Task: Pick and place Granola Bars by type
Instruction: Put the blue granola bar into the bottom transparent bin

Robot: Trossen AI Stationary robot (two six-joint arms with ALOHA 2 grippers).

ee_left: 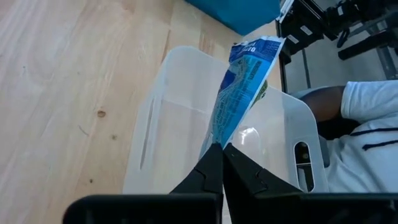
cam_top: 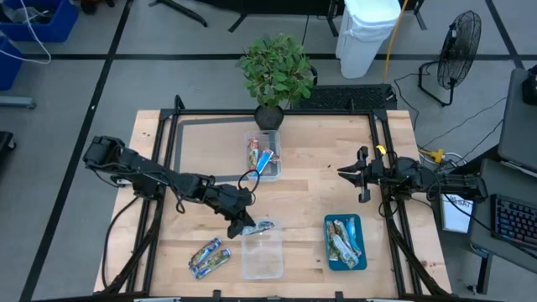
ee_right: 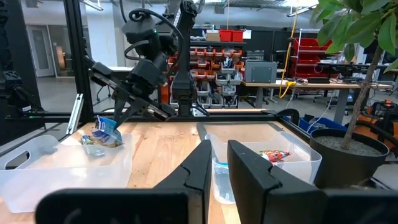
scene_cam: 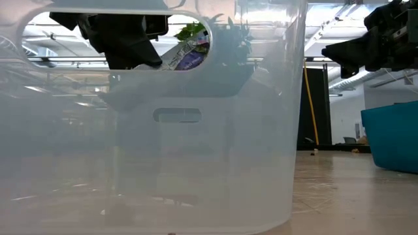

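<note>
High view: three containers sit on the desk (cam_top: 310, 197). A clear tub (cam_top: 263, 254) at the near edge looks empty; the left hand (cam_top: 243, 226) hangs over its far rim, pinching a blue-white granola bar (cam_top: 262, 226). Two more bars (cam_top: 209, 257) lie on the bare wood just left of that tub. A second clear tub (cam_top: 263, 154) at the far middle, in front of a potted plant (cam_top: 274, 74), holds red-blue bars (cam_top: 258, 156). A teal tray (cam_top: 345, 262) at the near right carries a pile of silvery bars (cam_top: 343, 238). The right hand (cam_top: 351, 174) waits above the desk's right side, well apart from all of them.

Low view: the near tub's wall fills the frame, the held bar showing through its handle slot.

Left wrist view: the fingers (ee_left: 205, 175) are clamped tight on the bar's end, directly over the tub.

Right wrist view: its fingers (ee_right: 249, 167) stand narrowly apart, gripping nothing.
</note>
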